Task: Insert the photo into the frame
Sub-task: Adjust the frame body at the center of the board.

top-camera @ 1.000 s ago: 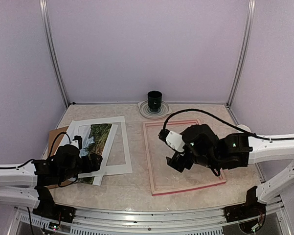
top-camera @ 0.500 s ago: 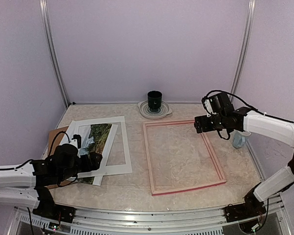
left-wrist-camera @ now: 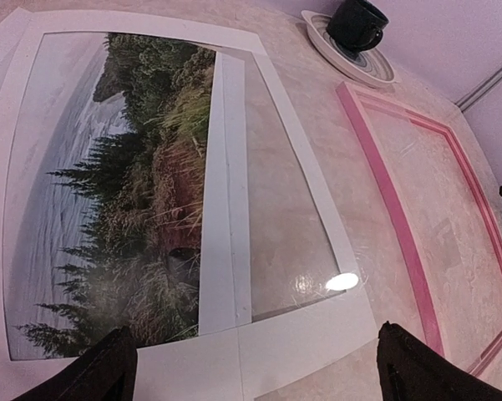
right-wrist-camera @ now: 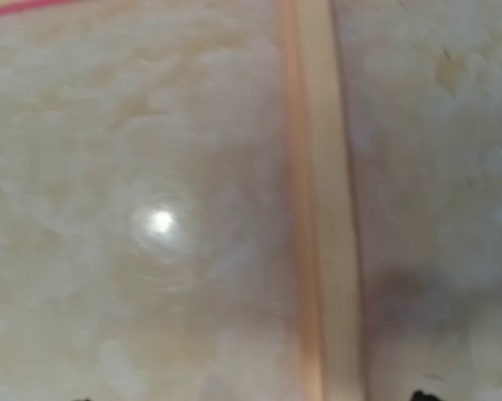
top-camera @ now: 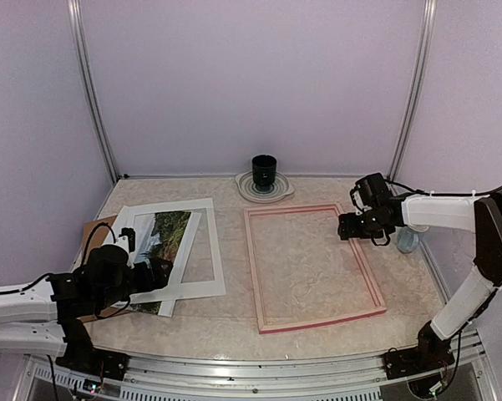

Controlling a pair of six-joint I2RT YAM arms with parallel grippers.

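The photo [top-camera: 160, 235] [left-wrist-camera: 117, 184] lies flat at the left, a landscape print partly under a white mat board [top-camera: 202, 251] [left-wrist-camera: 305, 334]. My left gripper [top-camera: 156, 271] [left-wrist-camera: 255, 386] hovers open at the mat's near edge, its dark fingertips [left-wrist-camera: 109, 368] wide apart with nothing between them. The pink frame [top-camera: 316, 322] [left-wrist-camera: 392, 196] lies flat right of centre. My right gripper [top-camera: 349, 227] [right-wrist-camera: 251, 398] sits low over the frame's right rim [right-wrist-camera: 317, 209], which looks blurred and pale. Its jaws stand open astride the rim, only their tips showing at the bottom corners.
A black cup [top-camera: 264, 170] [left-wrist-camera: 357, 21] stands on a pale saucer [top-camera: 249, 192] at the back middle. A brown backing board [top-camera: 94, 231] pokes out under the mat at the left. A pale bluish object [top-camera: 407, 241] stands at the table's right edge.
My right arm swung from high over the frame's middle out to the far right rim, then dropped slightly nearer it. My left arm barely shifted.
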